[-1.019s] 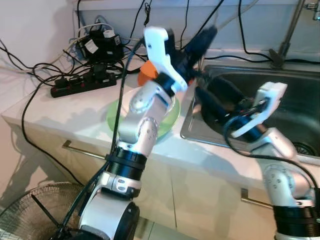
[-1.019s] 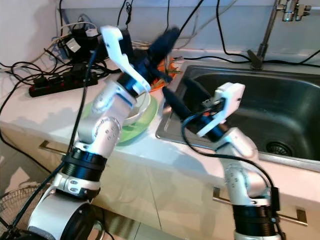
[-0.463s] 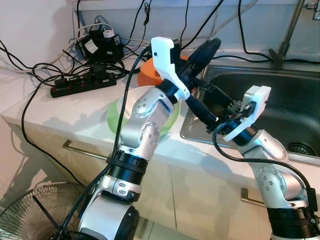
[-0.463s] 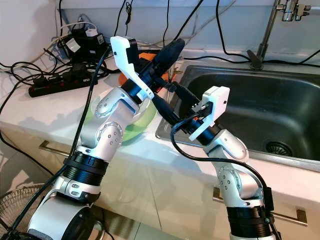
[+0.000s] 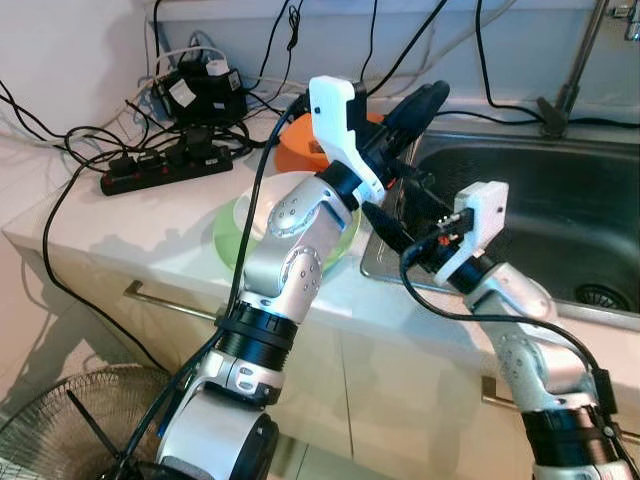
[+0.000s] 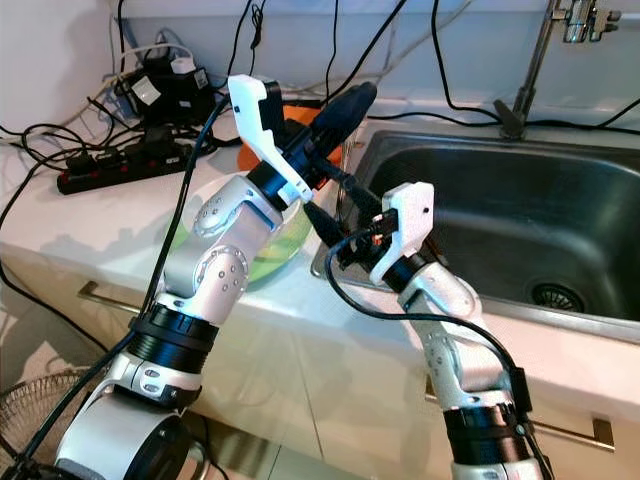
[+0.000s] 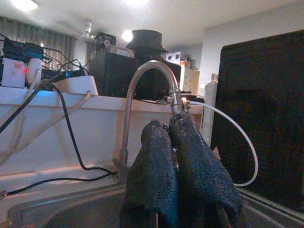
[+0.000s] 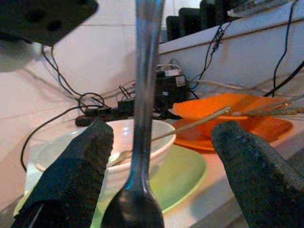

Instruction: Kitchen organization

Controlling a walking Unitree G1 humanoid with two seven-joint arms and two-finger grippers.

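Spoon (image 8: pixel 142 95): slim shiny metal handle, upright between spread right gripper (image 8: pixel 156 156) fingers; left gripper (image 7: pixel 176 156) pressed together.

Your two head cams look forward and down from above, and both take in the same worktop (image 5: pixel 130 225) edge, sink (image 6: pixel 520 200) and both arms. The left wrist cam sits low, close behind its fingers (image 7: pixel 156 190), facing the faucet (image 7: pixel 142 90). The right wrist cam looks along the worktop past its fingers (image 8: pixel 76 171) at the white bowl (image 8: pixel 137 137), really close.
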